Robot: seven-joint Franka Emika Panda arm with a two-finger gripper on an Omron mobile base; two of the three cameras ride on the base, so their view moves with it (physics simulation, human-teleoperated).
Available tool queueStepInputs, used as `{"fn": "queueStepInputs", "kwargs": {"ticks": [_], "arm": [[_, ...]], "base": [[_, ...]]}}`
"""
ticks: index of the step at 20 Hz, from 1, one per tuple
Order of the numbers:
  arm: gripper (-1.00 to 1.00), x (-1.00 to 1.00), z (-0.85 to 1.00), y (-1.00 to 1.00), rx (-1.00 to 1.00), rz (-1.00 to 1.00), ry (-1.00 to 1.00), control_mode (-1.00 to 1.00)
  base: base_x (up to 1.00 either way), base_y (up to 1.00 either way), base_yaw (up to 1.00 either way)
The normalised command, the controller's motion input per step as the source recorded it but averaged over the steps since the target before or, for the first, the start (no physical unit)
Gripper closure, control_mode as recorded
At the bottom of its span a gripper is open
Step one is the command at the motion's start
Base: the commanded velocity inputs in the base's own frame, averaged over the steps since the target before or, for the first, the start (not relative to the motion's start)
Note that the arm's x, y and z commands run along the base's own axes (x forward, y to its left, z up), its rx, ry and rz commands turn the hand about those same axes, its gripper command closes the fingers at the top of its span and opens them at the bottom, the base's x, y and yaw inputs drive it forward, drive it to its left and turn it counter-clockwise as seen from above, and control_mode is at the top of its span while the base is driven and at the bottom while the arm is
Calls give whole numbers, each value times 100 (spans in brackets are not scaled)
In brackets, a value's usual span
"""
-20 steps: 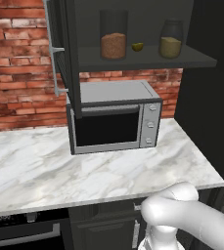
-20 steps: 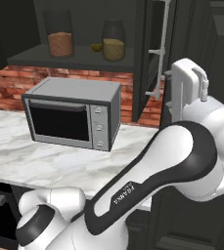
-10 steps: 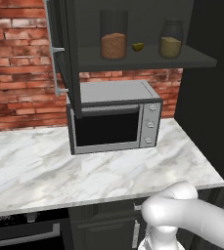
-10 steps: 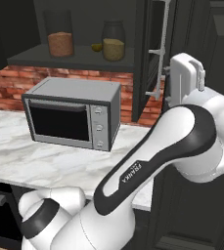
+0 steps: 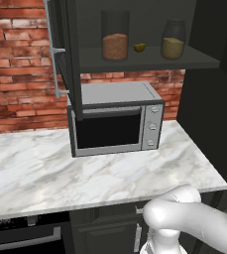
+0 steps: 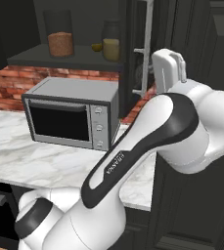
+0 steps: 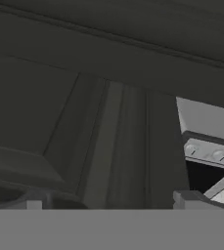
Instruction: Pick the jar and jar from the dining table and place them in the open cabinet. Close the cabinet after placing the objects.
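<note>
- Standing on the cabinet (image 5: 204,58) shelf: two glass jars, red-brown jar (image 5: 115,42) and yellow jar (image 5: 173,41).
- One small fruit (image 5: 139,47) between them.
- One microwave (image 5: 116,119) below.
- Gripper (image 7: 108,202) fingers spread wide, holding nothing, by a dark door.

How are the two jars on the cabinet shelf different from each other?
The left jar holds reddish-brown grains; the right jar holds olive-yellow filling. The left jar looks taller and straight-sided, while the right jar narrows towards its top. Both are clear glass, upright on the same cabinet shelf, with a small yellow fruit between them.
</note>
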Motion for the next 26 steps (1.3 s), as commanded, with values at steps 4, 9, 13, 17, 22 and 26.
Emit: {"fn": "queueStepInputs", "kwargs": {"ticks": [4,9,13,17,22,26], "arm": [[-100,-24,0,92,-11,0,4,-100],[-100,7,0,100,-11,0,7,-100],[-100,47,0,100,-7,0,4,-100],[-100,73,0,88,0,0,1,-100],[-100,97,0,58,0,2,0,-100],[-100,100,0,28,0,5,0,-100]], "base": [[0,0,0],[0,0,0],[0,0,0],[0,0,0],[0,0,0],[0,0,0]]}}
